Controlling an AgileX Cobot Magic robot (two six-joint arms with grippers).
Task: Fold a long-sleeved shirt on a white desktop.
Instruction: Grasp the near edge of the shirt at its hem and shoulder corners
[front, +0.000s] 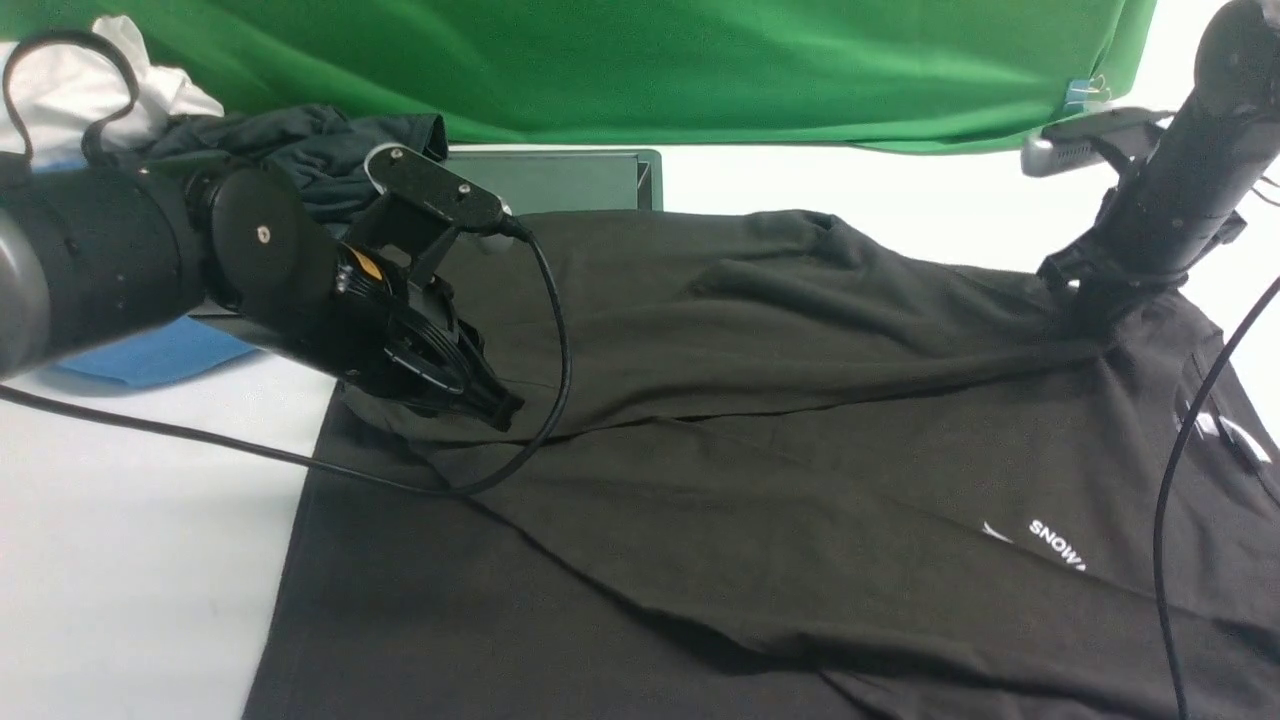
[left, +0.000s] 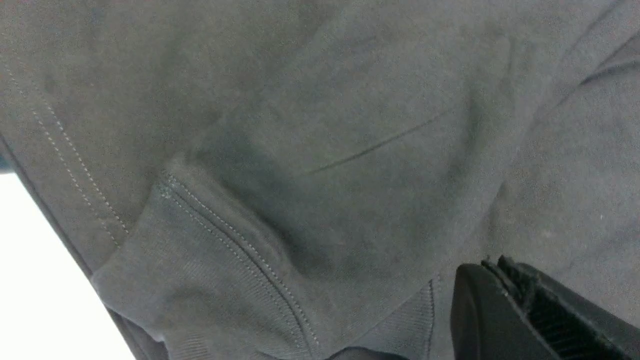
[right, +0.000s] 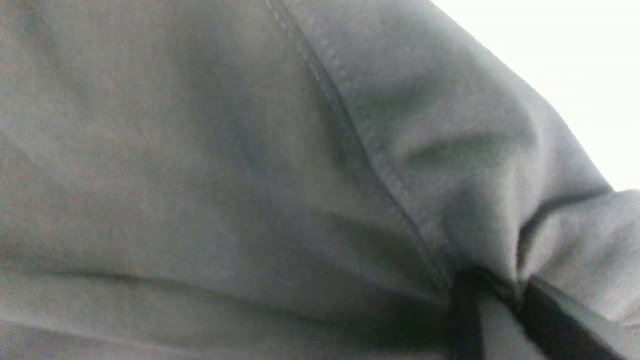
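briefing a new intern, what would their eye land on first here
The large black long-sleeved shirt spread over most of the white desktop, with one sleeve laid across its body. Next, the two arms: the left gripper shut and empty above the cloth on the left, the right gripper pinching it by a shoulder seam at far right.

A: What fills the frame?
B: The dark grey shirt, with a stitched seam running slantwise across it.
A: And the right gripper?
B: Its two dark fingers pinch a bunched fold between them — bare white desktop shows past the cloth's edge.
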